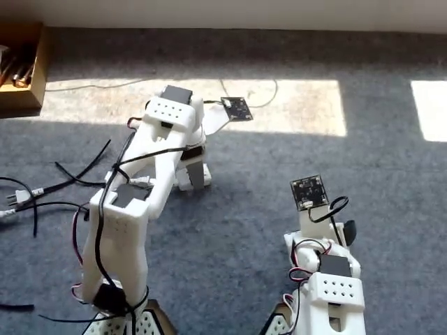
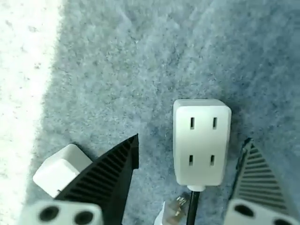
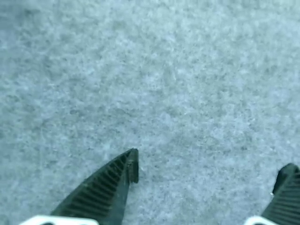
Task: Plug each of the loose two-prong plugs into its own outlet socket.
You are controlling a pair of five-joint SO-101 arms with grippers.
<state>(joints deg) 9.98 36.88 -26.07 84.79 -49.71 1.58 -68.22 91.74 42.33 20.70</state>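
A white outlet block (image 2: 201,140) with two two-slot sockets lies on the blue-grey carpet, its black cord (image 2: 191,213) running back under my left gripper (image 2: 191,142). That gripper hovers open just above the block, one finger on either side. A plug's metal prongs (image 2: 176,205) show beside the cord. A white boxy piece (image 2: 60,168) lies past one finger. Another loose plug (image 1: 21,197) on a black cord lies far left on the carpet. My right gripper (image 3: 211,161) is open over bare carpet. In the high view the left gripper (image 1: 195,176) hangs below its outstretched arm.
A wooden box (image 1: 21,70) sits at the back left. Black cables (image 1: 70,181) trail over the carpet left of the left arm. A bright sunlit patch (image 1: 293,108) crosses the carpet behind the arms. The right arm (image 1: 328,279) stays folded at the front right.
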